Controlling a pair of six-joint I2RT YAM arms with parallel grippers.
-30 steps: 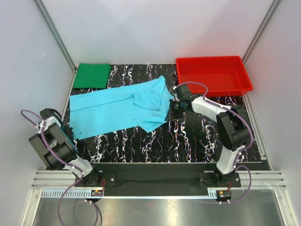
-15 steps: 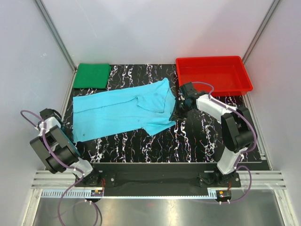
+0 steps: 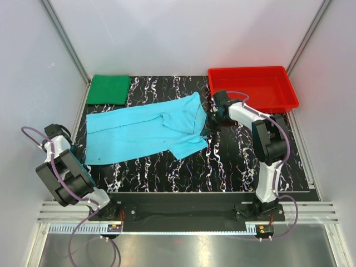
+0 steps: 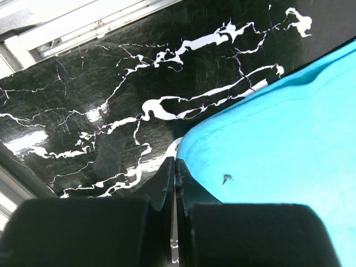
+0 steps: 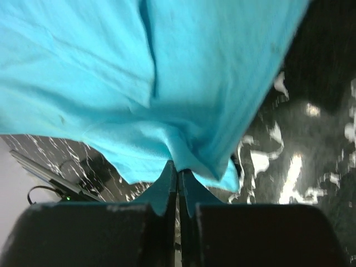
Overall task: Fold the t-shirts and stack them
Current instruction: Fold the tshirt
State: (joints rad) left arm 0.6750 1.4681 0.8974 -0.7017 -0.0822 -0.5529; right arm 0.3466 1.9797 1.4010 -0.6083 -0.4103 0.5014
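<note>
Right hand (image 5: 178,167), closed tight: pinches hem of blue shirt (image 3: 144,130) at 2 o'clock, likely tensioning it flat. Left hand (image 4: 174,164), closed: at 8 o'clock corner, grip uncertain. Shirt partly folded on worktop (image 3: 222,161). Green shirt (image 3: 109,89): folded, 11 o'clock, presumably stack base.

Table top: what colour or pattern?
Table is glossy black with white marble-like veins. It shows best in the left wrist view.

Soft matt cloth shirt (image 3: 144,130); glossy marbled tabletop (image 3: 233,161).
</note>
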